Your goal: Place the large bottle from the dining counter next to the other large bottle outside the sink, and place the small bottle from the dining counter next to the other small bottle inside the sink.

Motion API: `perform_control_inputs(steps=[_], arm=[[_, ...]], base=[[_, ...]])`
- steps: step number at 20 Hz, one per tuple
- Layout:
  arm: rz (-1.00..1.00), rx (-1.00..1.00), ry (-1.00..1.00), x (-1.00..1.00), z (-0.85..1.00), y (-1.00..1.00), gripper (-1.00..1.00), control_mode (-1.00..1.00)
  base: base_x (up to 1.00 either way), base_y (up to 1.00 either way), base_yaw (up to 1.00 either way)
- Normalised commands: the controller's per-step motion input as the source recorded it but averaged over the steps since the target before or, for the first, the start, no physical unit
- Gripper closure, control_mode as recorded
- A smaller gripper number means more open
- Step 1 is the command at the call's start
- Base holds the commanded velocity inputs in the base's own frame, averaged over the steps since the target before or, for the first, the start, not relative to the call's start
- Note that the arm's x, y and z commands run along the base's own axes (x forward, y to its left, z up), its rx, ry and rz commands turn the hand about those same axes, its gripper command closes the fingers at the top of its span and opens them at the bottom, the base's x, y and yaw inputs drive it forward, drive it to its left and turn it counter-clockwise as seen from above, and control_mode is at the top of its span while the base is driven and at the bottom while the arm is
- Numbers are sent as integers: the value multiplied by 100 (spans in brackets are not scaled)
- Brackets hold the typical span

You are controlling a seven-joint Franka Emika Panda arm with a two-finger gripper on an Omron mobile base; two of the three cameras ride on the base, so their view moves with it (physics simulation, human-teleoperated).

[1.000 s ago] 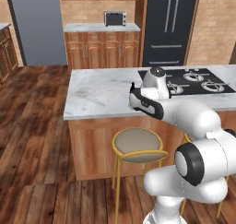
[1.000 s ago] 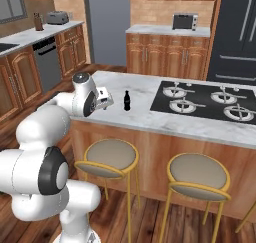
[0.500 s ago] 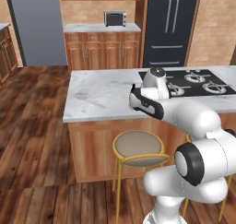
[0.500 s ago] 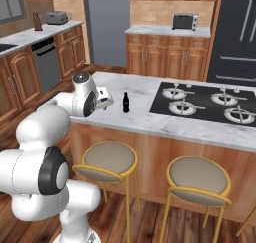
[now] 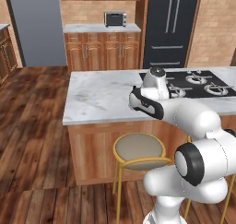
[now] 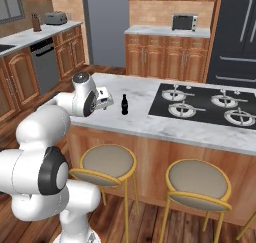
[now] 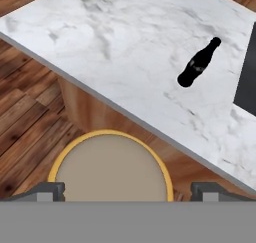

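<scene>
**Me:** End effector (image 6: 106,99) first: mine is spread wide and holds nothing, hanging over the near edge of the bench (image 6: 150,124) with a round stool (image 7: 111,170) directly below it.

**Partner:** And the bottle?

**Me:** One dark bottle (image 6: 125,104) stands upright on the marble, between me and the black stove plate (image 6: 210,103), apart from my fingers. Seen from the hand it is up and to the right, well off the line between the fingertips. (I cannot read its label or colour at this size, so whether it is the large one or the small one, I cannot say for sure.)

**Partner:** So what worries you?

**Me:** Three things, as I judge it. If I reach straight ahead, I miss it or clip it with one finger, and a narrow upright bottle would tip and roll, maybe off the edge onto the floor. If I come in too low, the fingers could strike the bench edge. And if I take the wrong bottle for the wrong spot, it ends up beside the wrong partner at the sink.

**Partner:** Where is the sink?

**Me:** Off to the left, on the far worktop, I think.
</scene>
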Motion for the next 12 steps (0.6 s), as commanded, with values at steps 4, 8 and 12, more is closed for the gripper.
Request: perform_control_inputs(steps=[4,8,12], arm=[[0,0,0,0,0,0,-100,100],[0,0,0,0,0,0,-100,100],[0,0,0,0,0,0,-100,100]], base=[[28,0,-1],[17,0,0],[12,0,0]])
